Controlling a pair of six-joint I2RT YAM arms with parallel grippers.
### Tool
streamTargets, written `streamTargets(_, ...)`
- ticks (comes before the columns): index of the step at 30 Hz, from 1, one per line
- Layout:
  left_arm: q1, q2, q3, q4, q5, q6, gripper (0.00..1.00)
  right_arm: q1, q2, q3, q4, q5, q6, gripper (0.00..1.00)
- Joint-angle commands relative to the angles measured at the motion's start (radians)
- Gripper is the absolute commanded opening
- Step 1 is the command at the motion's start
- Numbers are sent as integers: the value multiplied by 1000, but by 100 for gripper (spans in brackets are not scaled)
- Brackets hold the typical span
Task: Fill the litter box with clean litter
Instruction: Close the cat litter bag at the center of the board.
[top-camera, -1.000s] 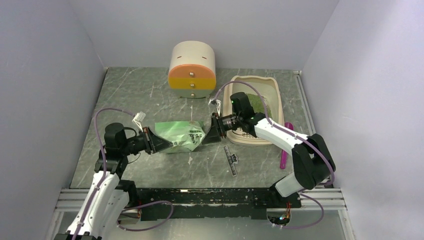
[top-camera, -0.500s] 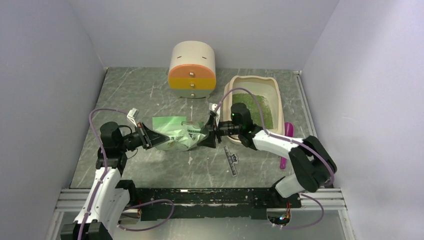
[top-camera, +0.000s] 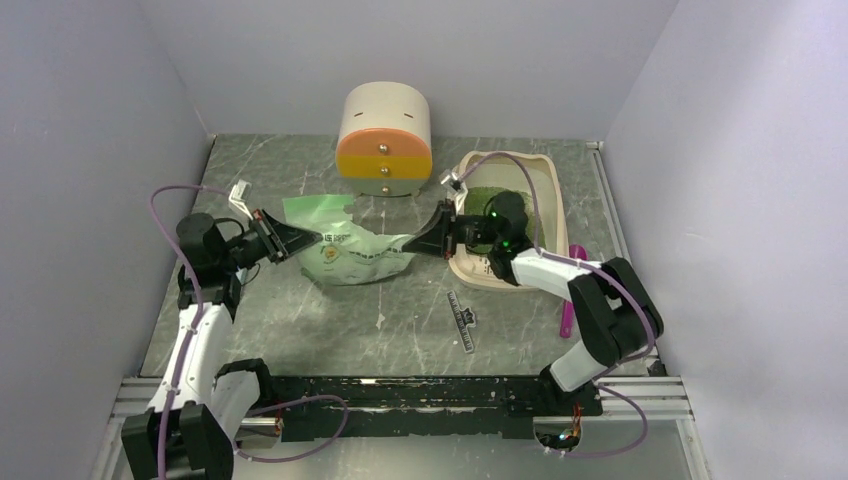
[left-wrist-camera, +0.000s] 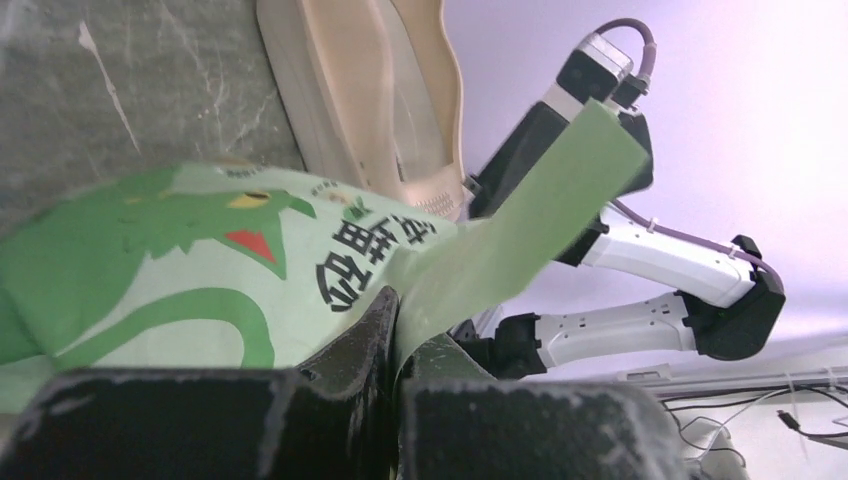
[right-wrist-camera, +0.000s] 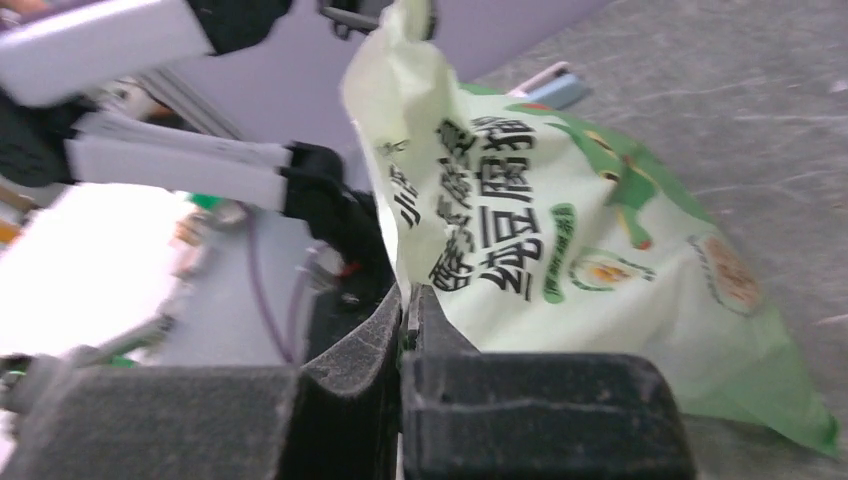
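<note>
Gripping the green bag (top-camera: 350, 255) at both ends, just beside the litter box (top-camera: 545, 170).
Left fingers (top-camera: 290, 238) and right fingers (top-camera: 432, 233) are each clamped on the bag; clean litter (top-camera: 480, 196) lies inside the box.

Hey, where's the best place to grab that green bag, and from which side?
Probably its flat, thin end flaps: the green bag is limp, stretched between the left gripper and right gripper, each pinching an end from its own side.
</note>
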Motion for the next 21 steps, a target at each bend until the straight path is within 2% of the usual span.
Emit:
streamTargets(1, 23, -1, 138, 33, 25, 40, 5, -3, -129, -92, 399, -124, 493, 0)
streamTargets(3, 20, -17, 129, -20, 19, 76, 5, -6, -151, -102, 288, -104, 428, 0)
streamTargets(4, 20, -28, 108, -19, 17, 73, 5, -3, -160, -88, 118, -85, 327, 0)
streamTargets(6, 20, -43, 39, 84, 15, -8, 5, 7, -168, -29, -181, -30, 84, 0)
streamTargets(7, 21, -46, -2, 173, 11, -76, 5, 15, -165, 10, -308, 4, -23, 4)
streamTargets(9, 22, -32, -47, 299, 5, -162, 5, 23, -150, 64, -460, 84, -161, 36)
streamTargets(10, 23, -16, -50, 322, 6, -164, 5, 24, -133, 86, -487, 86, -202, 44)
streamTargets(12, 24, 14, -36, 334, 11, -153, 5, 26, -102, 121, -516, 93, -232, 52)
streamTargets(16, 24, 77, 22, 309, 9, -104, 5, 62, -67, 125, -426, 89, -236, 64)
streamTargets(18, 25, 113, 59, 295, 10, -77, 5, 104, -67, 119, -419, 113, -279, 78)
streamTargets(21, 24, 159, 90, 319, 27, -74, 5, 144, -60, 123, -442, 221, -355, 81)
